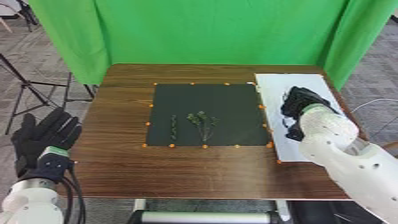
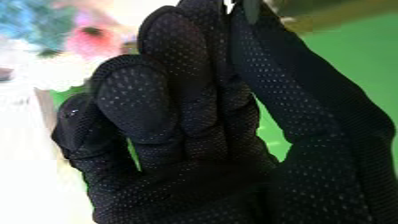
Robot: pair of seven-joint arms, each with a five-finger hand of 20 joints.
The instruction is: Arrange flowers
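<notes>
nearest me, the left hand (image 1: pixel 43 140) waits beside the table (image 1: pixel 204 175), palm up, fingers spread apart. a little farther in, two green sprigs, a thin one (image 1: pixel 173 127) and a branching one (image 1: pixel 203 126), lie apart on the dark mat (image 1: pixel 209 102). i'd call them very light, with springy stems and leaves that could crush or shed, so i'd pinch low on the bare stem.

over the white board (image 1: pixel 293 85) is my right hand (image 1: pixel 306 100), thumb and fingertip brought together on a slim green piece (image 2: pixel 252 11). i judge it slippery against fabric; a firmer squeeze might bend it. past that glove sit a pink bloom (image 2: pixel 91 42) and white blooms (image 2: pixel 64 72); their petals look soft and fragile, so i'd take those by the stem, just under the head.
</notes>
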